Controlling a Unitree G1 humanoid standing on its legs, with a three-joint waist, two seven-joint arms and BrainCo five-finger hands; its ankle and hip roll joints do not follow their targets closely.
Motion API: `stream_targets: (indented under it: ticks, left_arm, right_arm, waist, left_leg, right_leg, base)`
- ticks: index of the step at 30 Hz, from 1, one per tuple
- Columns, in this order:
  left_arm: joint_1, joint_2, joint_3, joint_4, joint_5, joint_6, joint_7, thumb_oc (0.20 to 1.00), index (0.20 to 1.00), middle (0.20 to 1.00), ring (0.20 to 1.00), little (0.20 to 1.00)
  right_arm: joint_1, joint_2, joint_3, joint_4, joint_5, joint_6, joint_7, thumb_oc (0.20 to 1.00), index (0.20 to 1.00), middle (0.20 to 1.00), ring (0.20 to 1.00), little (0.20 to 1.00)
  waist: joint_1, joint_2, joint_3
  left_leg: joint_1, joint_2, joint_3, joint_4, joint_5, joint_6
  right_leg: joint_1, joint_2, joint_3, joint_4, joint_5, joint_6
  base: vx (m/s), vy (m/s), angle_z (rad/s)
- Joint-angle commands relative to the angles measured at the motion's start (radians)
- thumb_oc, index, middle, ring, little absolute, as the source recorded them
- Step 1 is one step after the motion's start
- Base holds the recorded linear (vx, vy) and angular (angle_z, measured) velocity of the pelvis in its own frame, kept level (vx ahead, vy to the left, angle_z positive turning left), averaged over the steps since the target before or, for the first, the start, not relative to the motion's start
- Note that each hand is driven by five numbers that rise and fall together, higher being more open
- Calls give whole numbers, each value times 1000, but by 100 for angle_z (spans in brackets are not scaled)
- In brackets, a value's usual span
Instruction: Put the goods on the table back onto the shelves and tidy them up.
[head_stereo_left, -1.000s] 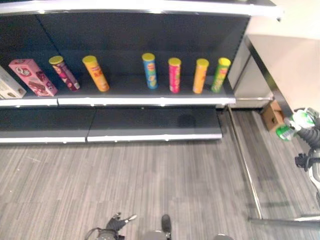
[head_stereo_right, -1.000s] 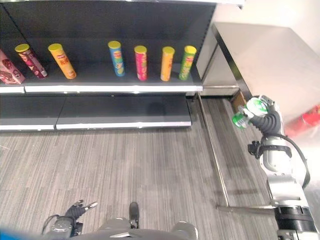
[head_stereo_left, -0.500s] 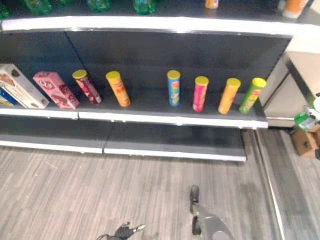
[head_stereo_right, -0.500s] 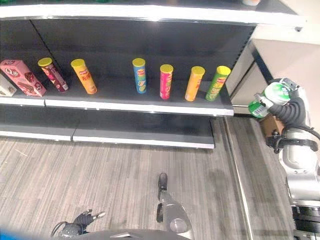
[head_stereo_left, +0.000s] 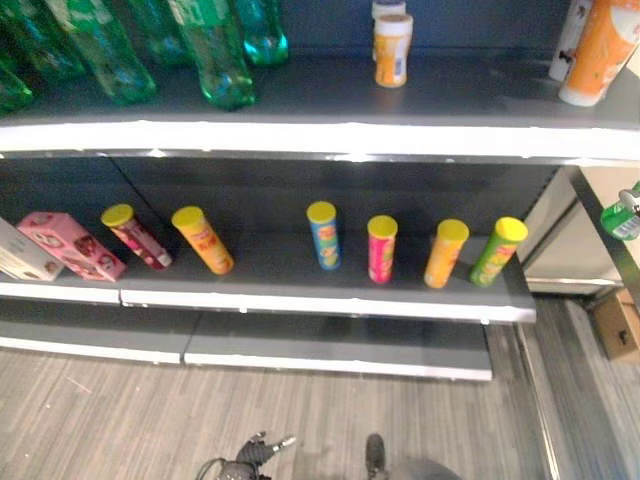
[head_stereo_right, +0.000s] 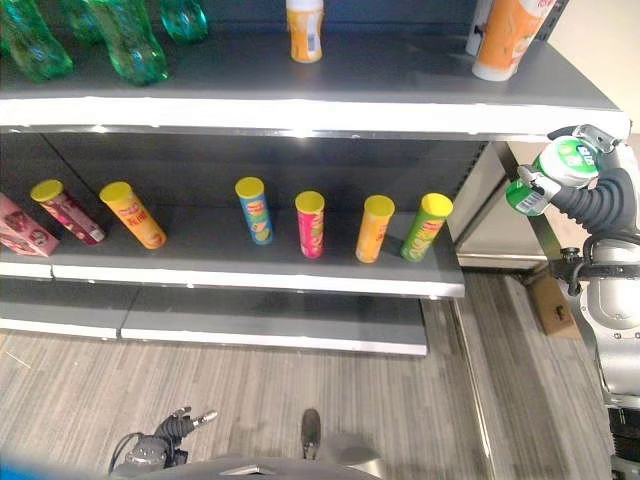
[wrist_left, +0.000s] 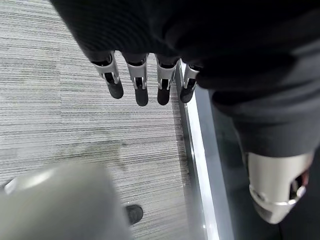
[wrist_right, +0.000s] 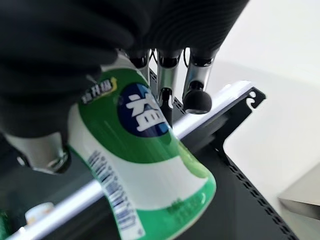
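Green and white, the plastic bottle (head_stereo_right: 548, 172) sits in the right hand (head_stereo_right: 590, 190), whose fingers (wrist_right: 196, 95) and thumb curl round its body, holding it tilted in the air just off the right end of the upper shelf (head_stereo_right: 300, 110). In the right wrist view the bottle's label (wrist_right: 142, 112) faces the camera and the shelf's white edge runs behind it.

On that upper shelf stand green bottles (head_stereo_left: 215, 50) toward the left, a small yellow-and-white container (head_stereo_left: 392, 48) near the middle, and an orange carton (head_stereo_left: 600, 50) at the right end.

The middle shelf (head_stereo_left: 320, 295) below carries a row of yellow-lidded tube cans: a dark red one (head_stereo_left: 135, 235) and an orange one (head_stereo_left: 203, 240) leaning, then a blue one (head_stereo_left: 324, 235), a pink one (head_stereo_left: 381, 248), an orange one (head_stereo_left: 444, 253) and a green one (head_stereo_left: 497, 250). A pink box (head_stereo_left: 70, 245) lies at the left, beside the dark red can.

A brown cardboard box (head_stereo_left: 615, 325) rests on the grey wood-pattern floor (head_stereo_left: 150, 420) to the right of the shelving.

The left hand (wrist_left: 145, 82) hangs low over the floor, its fingers straight and relaxed, holding nothing.
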Motion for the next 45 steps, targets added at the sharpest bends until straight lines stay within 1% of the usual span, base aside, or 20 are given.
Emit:
stream_targets:
  ticks: [1,3,4,5,6,8,12,16,19,21,22,23,27,28,29,30,31,35,40,45]
  left_arm:
    - [-7,46,-42,31,-14,-10,26,1000,1000,1000,1000,1000]
    - [2,45,-45,47,1,-8,27,1000,1000,1000,1000,1000]
    - [7,45,-42,45,2,-10,24,1000,1000,1000,1000,1000]
    - [13,46,-39,41,8,-12,19,1000,1000,1000,1000,1000]
    - [14,46,-40,41,8,-12,19,1000,1000,1000,1000,1000]
    - [14,50,-35,52,15,-12,17,1000,1000,1000,1000,1000]
    - [20,63,-18,55,19,-13,17,1000,1000,1000,1000,1000]
    - [28,72,-17,60,17,-16,15,1000,1000,1000,1000,1000]
    - [35,78,-24,62,16,-17,11,1000,1000,1000,1000,1000]
    - [39,82,-32,65,12,-16,11,1000,1000,1000,1000,1000]
    - [41,86,-40,70,8,-14,15,1000,1000,1000,1000,1000]
    - [42,85,-37,70,8,-14,15,1000,1000,1000,1000,1000]
    - [48,93,-47,79,-2,-10,21,1000,1000,1000,1000,1000]
    - [25,100,-55,51,-13,-21,39,1000,1000,1000,1000,1000]
    - [8,104,-68,33,-31,-19,22,1000,1000,1000,1000,1000]
    - [-6,98,-90,14,-50,-2,27,1000,1000,1000,1000,1000]
    - [1,95,-92,9,-59,-2,26,1000,1000,1000,1000,1000]
    - [23,99,-90,13,-75,6,20,1000,1000,1000,1000,1000]
    - [36,101,-86,25,-78,10,19,1000,1000,1000,1000,1000]
    - [49,119,-88,35,-90,13,14,1000,1000,1000,1000,1000]
  right_arm:
    - [-31,-37,-42,-37,19,-55,-32,200,200,200,200,200]
    - [-29,-32,-42,-25,9,-45,-38,200,200,200,200,200]
    - [-18,-27,-50,-32,6,-42,-38,200,200,200,200,200]
    - [-12,-18,-62,-41,12,-44,-30,200,200,200,200,200]
    - [-11,-17,-63,-42,12,-44,-30,200,200,200,200,200]
    - [-25,-23,-54,-36,16,-43,-26,200,200,200,200,200]
    - [-41,-36,-59,-47,35,-43,-9,200,200,200,200,200]
    - [-69,-71,-82,-54,94,-59,-2,200,200,200,200,200]
    - [-118,-109,-62,-48,130,-70,4,200,200,200,200,200]
    - [-187,-148,-14,-31,147,-72,7,200,200,200,200,200]
    - [-284,-187,80,-11,157,-67,18,200,200,200,200,200]
    - [-295,-189,90,-6,157,-68,17,200,200,200,200,200]
    - [-430,-200,235,45,186,-61,30,200,200,200,200,200]
    - [-482,-201,292,73,182,-52,32,200,200,200,200,200]
    - [-553,-208,353,101,205,-50,39,200,200,200,200,200]
    - [-621,-194,429,134,229,-38,45,200,200,200,200,200]
    - [-654,-204,466,161,229,-34,50,200,200,200,200,200]
    - [-723,-183,563,235,240,-9,76,200,200,200,200,200]
    - [-782,-173,638,313,220,8,87,200,200,200,200,200]
    - [-881,-160,730,440,208,29,98,200,200,200,200,200]
  waist:
    - [51,4,-31]
    - [52,11,-39]
    - [49,19,-47]
    - [46,24,-63]
    - [49,23,-63]
    - [49,22,-72]
    - [50,16,-82]
    - [53,9,-89]
    - [62,3,-97]
    - [75,-4,-102]
    - [94,-15,-109]
    - [90,-14,-108]
    - [116,-25,-115]
    - [111,-24,-117]
    - [108,-23,-119]
    - [116,-21,-122]
    - [116,-20,-122]
    - [134,-15,-120]
    - [145,-9,-116]
    - [159,8,-115]
  left_leg:
    - [50,-35,-36,-216,136,10]
    - [75,-29,-30,-253,143,3]
    - [91,-33,-19,-273,140,7]
    - [115,-48,0,-304,141,11]
    - [118,-48,3,-309,143,11]
    - [149,-64,31,-341,146,19]
    - [175,-83,69,-353,131,38]
    - [185,-99,85,-356,118,50]
    - [187,-106,91,-356,114,55]
    - [191,-110,93,-356,112,56]
    - [198,-110,96,-356,109,56]
    - [199,-110,96,-356,109,56]
    - [204,-107,89,-358,111,50]
    - [205,-106,88,-358,111,49]
    - [209,-105,89,-359,111,48]
    - [213,-102,89,-360,113,45]
    - [213,-100,86,-360,115,42]
    - [214,-92,72,-360,120,33]
    - [215,-88,58,-360,127,28]
    - [206,-81,42,-359,138,21]
  right_leg:
    - [4,-97,26,18,-96,206]
    - [20,-100,33,22,-105,212]
    - [26,-106,33,25,-109,216]
    - [28,-122,35,26,-99,220]
    - [29,-123,37,26,-98,220]
    - [25,-139,46,25,-89,231]
    - [21,-163,68,27,-78,251]
    - [18,-185,73,28,-69,266]
    - [17,-197,72,30,-64,275]
    - [16,-205,68,30,-58,279]
    - [22,-210,60,28,-54,281]
    - [22,-210,60,28,-54,281]
    - [33,-215,43,26,-55,281]
    - [36,-214,41,25,-55,282]
    - [41,-215,40,22,-56,281]
    - [46,-213,35,22,-60,278]
    - [49,-212,31,22,-61,276]
    - [64,-207,11,21,-72,267]
    - [73,-205,-8,22,-77,262]
    - [77,-203,-32,24,-81,257]
  base:
    - [142,260,-55]
    - [98,166,-56]
    - [115,207,-35]
    - [114,209,-34]
    - [88,198,-35]
    - [38,166,-19]
    - [41,148,-21]
    - [21,112,-7]
    - [12,70,1]
    - [0,38,5]
    - [0,0,0]
    - [0,0,0]
    - [2,-8,2]
    - [14,-23,9]
    - [23,-21,23]
    - [14,-25,20]
    - [4,-42,21]
    - [0,-52,19]
    - [-3,-51,19]
    - [-4,-46,11]
